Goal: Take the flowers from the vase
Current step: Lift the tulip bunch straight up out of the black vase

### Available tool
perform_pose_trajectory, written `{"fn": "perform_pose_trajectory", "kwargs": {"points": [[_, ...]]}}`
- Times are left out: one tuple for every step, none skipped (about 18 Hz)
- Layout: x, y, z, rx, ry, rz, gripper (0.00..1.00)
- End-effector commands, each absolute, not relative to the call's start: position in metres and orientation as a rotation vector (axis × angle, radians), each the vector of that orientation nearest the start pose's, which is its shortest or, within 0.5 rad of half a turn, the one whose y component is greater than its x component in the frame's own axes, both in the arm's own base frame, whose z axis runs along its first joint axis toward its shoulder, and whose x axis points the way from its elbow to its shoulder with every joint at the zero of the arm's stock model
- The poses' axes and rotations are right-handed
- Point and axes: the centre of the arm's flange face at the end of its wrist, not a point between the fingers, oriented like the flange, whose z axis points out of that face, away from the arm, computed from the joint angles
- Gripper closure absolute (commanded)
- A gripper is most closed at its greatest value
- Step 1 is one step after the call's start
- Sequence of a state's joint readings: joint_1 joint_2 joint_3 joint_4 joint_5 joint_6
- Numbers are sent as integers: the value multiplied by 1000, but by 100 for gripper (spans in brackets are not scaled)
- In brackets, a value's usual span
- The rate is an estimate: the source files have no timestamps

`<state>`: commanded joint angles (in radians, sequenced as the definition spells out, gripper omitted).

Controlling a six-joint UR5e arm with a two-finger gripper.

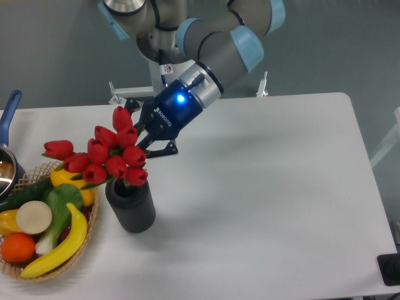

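I see pincer (145, 139) clamped on stems of flowers (103, 157), jaws closed around bunch from right. Red buds tilt left, above mouth of vase (130, 205), lowest bud just over rim; whether stem ends clear mouth, I cannot tell. Vase upright on white worktop (269, 187). Wicker basket (87, 234) just left of vase, holding banana (59, 245), orange (17, 247), greens. Blue light glows on wrist.
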<state>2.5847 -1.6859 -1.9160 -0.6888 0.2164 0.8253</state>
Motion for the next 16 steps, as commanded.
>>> {"fn": "perform_pose_trajectory", "kwargs": {"points": [[-305,457,436,-1788,136,-557,100],[-309,452,439,-1781,131,-549,100],[-310,451,442,-1771,132,-547,100],[-311,450,447,-1762,138,-542,100],[-315,445,450,-1753,133,-535,100],[-317,443,454,-1738,136,-534,100],[-319,441,461,-1725,142,-528,100],[-326,436,464,-1714,135,-517,100],[-331,432,468,-1699,132,-513,100],[-334,430,473,-1685,138,-509,100],[-340,424,477,-1678,131,-493,100],[-347,418,480,-1676,121,-478,100],[-349,415,484,-1674,122,-465,100],[-353,409,488,-1675,115,-446,100],[-359,401,491,-1676,100,-428,100],[-365,393,493,-1678,84,-409,100]]}}
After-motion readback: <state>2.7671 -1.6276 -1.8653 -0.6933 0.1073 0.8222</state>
